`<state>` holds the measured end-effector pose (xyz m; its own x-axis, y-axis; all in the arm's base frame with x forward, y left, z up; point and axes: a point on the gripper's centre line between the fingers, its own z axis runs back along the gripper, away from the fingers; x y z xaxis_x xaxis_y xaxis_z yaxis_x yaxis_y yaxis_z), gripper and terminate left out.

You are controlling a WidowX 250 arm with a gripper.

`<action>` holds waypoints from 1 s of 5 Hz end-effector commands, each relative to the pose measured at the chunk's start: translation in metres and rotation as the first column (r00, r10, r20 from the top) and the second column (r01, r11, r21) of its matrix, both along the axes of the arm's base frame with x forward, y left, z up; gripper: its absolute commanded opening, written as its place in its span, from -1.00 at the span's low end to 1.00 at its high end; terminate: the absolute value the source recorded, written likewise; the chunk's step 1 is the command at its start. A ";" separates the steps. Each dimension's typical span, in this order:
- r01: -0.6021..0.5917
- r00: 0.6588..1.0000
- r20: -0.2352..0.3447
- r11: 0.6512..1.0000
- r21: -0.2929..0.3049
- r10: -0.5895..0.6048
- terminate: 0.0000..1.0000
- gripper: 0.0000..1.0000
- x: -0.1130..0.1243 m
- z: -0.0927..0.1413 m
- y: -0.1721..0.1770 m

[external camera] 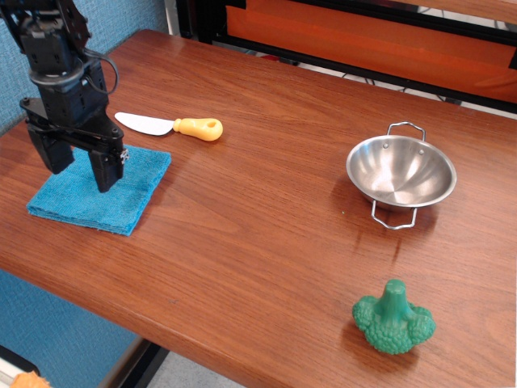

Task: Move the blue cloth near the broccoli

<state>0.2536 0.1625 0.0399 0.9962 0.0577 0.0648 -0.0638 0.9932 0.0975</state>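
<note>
The blue cloth [121,198], a folded teal-blue square, lies flat near the table's left front edge. My gripper [79,174] is a black two-finger hand, open, pointing down over the cloth's middle, its fingertips at or just above the fabric with nothing between them. The broccoli [393,320], a small green toy lying with its stalk pointing up, sits far to the right near the front edge.
A knife [171,126] with a yellow handle and a white blade lies just behind the cloth. A steel bowl [401,172] with wire handles stands at the right. The wooden table's front edge [97,295] runs diagonally below the cloth.
</note>
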 end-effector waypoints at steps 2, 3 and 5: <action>-0.048 0.997 0.063 0.999 0.013 0.047 -1.00 1.00 0.019 -0.009 0.022; -0.025 0.999 0.045 1.000 -0.002 0.025 -1.00 1.00 0.021 -0.013 0.016; 0.006 1.000 0.010 1.000 -0.002 -0.006 -1.00 1.00 0.021 -0.019 0.002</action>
